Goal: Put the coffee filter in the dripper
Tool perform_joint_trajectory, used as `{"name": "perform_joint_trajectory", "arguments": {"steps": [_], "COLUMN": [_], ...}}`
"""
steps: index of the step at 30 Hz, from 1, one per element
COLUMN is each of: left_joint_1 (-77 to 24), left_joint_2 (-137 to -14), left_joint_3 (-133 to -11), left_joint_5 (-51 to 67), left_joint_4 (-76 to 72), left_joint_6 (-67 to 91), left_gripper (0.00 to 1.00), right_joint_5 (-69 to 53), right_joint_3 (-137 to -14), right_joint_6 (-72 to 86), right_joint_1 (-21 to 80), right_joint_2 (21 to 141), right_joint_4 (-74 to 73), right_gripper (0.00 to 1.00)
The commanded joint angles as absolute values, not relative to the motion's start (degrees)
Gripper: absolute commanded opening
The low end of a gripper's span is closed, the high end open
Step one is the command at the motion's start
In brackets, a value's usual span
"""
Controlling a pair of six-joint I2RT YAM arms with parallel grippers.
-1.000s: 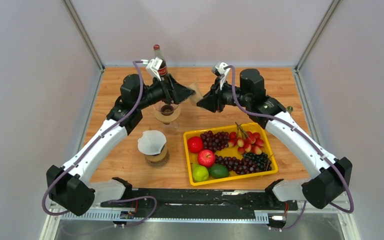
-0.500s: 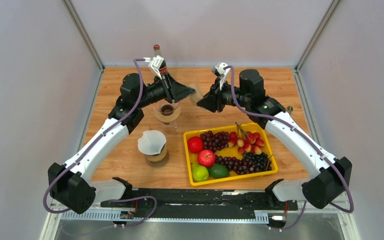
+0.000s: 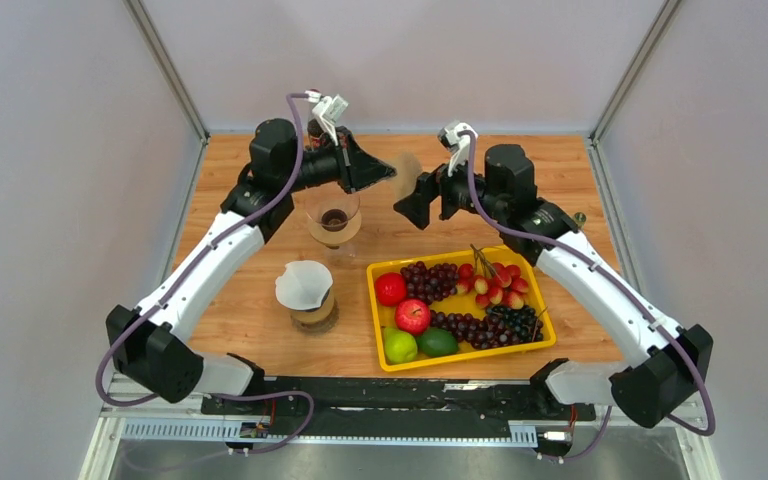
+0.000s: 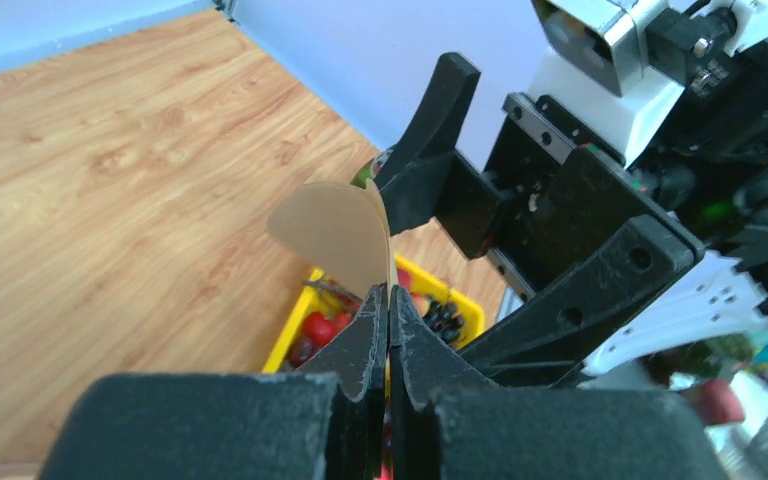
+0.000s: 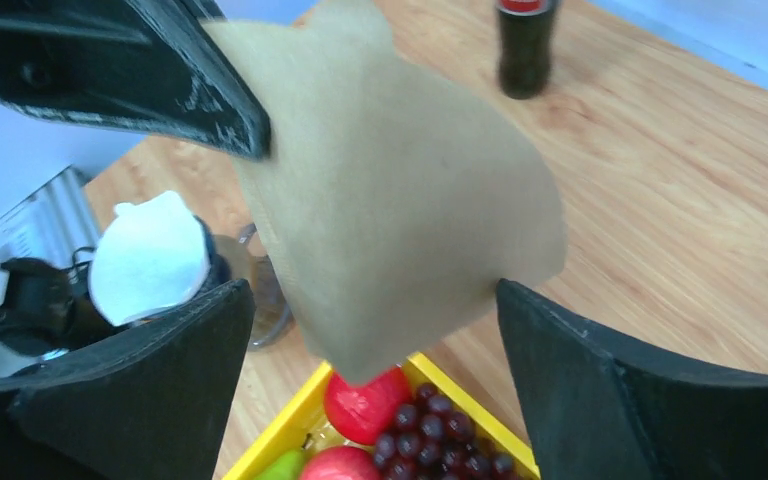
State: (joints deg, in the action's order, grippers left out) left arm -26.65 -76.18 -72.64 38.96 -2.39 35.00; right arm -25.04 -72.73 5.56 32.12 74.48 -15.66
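Observation:
A brown paper coffee filter (image 3: 407, 168) hangs in the air above the back of the table, pinched flat at one edge by my left gripper (image 3: 388, 174), which is shut on it. The left wrist view shows the filter (image 4: 335, 232) rising from the closed left gripper (image 4: 390, 300). My right gripper (image 3: 406, 203) stands open just right of the filter. Its fingers spread wide on either side of the filter (image 5: 400, 200) without touching it. The glass dripper (image 3: 333, 220) stands on the table below my left gripper.
A white paper filter (image 3: 303, 284) sits on a wood-collared holder at front left. A yellow tray (image 3: 468, 357) of apples, grapes and limes fills the front centre. A cola bottle (image 5: 525, 45) stands at the back. Grey walls enclose the table.
My left gripper shut on the brown filter and lifted it slightly back. My right gripper opened, let go of the filter and drew a little to the right.

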Motion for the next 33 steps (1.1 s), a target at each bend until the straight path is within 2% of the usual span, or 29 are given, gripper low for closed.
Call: {"name": "perform_joint_trajectory", "arguments": {"steps": [1,5,9,12,18,33], "left_joint_1": [-27.0,-27.0,-27.6,-27.8,-28.3,-28.7], "left_joint_2": [-81.5,-85.5,-85.8,-85.4,-84.1,-78.2], "left_joint_3": [-82.8,-90.2,-93.7,-94.3,-93.4,-88.2], "left_joint_5": [47.0,55.8,52.2,50.6,51.4,55.8], "left_joint_4": [15.8,32.6,42.7,46.6,51.3,49.4], "left_joint_6": [12.3,-12.9,-30.1,-38.0,-47.7,-52.1], "left_gripper": [0.00,0.00,0.00,0.00,0.00,0.00], "right_joint_5": [-8.9,-1.2,1.7,-2.9,-21.3,-26.5], "right_joint_3": [-70.0,-66.9,-66.4,-66.3,-64.3,-64.2], "right_joint_6": [10.1,10.1,7.5,3.9,-10.0,-15.9], "right_joint_1": [31.6,30.3,29.3,29.3,29.3,29.3], "right_joint_2": [67.9,63.0,58.9,57.2,57.0,64.2], "right_joint_4": [-13.6,-13.6,-13.6,-13.7,-13.7,-15.2], "right_gripper": [1.00,1.00,1.00,1.00,1.00,1.00]}}
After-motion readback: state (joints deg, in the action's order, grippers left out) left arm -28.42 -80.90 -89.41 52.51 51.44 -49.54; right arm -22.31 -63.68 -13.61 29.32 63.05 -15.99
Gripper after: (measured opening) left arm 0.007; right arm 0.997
